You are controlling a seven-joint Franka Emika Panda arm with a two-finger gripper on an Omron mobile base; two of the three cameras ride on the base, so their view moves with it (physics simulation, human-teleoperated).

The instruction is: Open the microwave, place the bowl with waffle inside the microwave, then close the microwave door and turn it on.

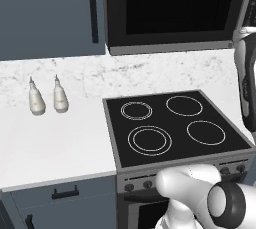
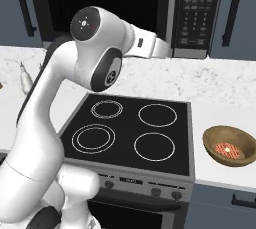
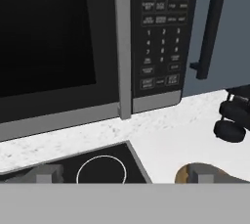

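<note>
Facing the microwave (image 3: 88, 47) with its door shut, the arm holds the claw (image 3: 122, 174) raised above the stove, the two finger tips spread wide apart with nothing between them. The microwave is a large black box mounted over the stove, with a flat grey strip under it. Its door (image 3: 53, 37) is a wide glossy panel of dark glass; the long axis of the door runs sideways, and its grey upright edge (image 3: 123, 47) stands just left of the button panel (image 3: 161, 37). In the hand view that edge lies straight ahead of the claw and above it, so the coming pull likely turns on reaching forward and up to this seam. The stove (image 2: 130, 128) is a smooth black glass plate with four white rings, set between two stretches of white marbled tabletop (image 2: 220, 98). Blue-grey cabinet doors with dark bar handles (image 2: 231, 10) flank the microwave.

The bowl (image 2: 229, 144) is small, round, of tan-brown wood, and rests on the tabletop to the right of the stove, well apart from the claw; a reddish gridded waffle (image 2: 227, 149) lies in it. Two small pale bottles (image 1: 47, 98) stand on the tabletop left of the stove.
</note>
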